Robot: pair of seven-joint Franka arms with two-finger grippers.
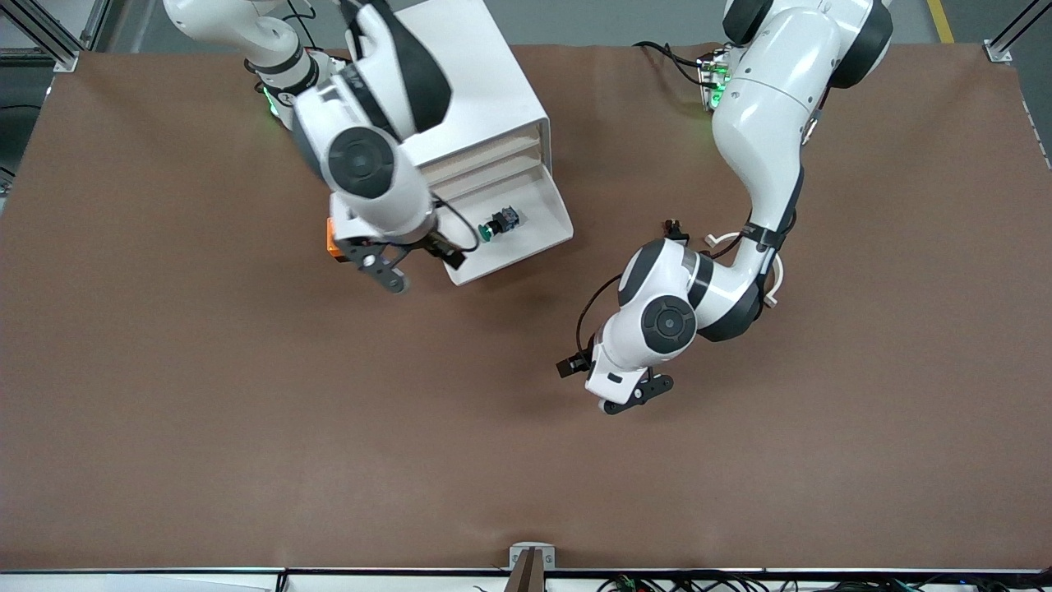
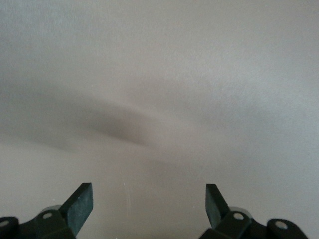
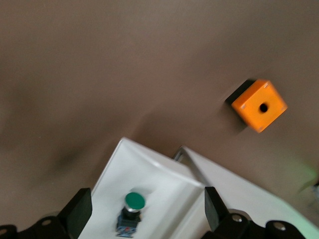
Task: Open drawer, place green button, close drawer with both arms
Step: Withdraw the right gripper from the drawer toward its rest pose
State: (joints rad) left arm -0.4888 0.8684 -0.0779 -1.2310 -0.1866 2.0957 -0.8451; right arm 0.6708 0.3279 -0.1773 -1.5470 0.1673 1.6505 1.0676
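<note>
The white cabinet point(image 1: 460, 90) stands with its drawer point(image 1: 538, 234) pulled out; the right gripper point(image 3: 144, 211) hangs spread wide and empty above it; the left gripper point(image 2: 149, 204) waits over bare table, equally wide, holding nothing; the button point(image 1: 497, 224) lies inside the drawer.

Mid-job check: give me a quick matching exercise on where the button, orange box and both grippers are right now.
Things:
1. button
2. orange box
3. left gripper
4. right gripper

Places/states:
A. open, over bare table
B. on the table beside the drawer
C. lying in the open drawer
D. open, over the drawer's edge

Pairs: 1-C, 2-B, 3-A, 4-D
</note>
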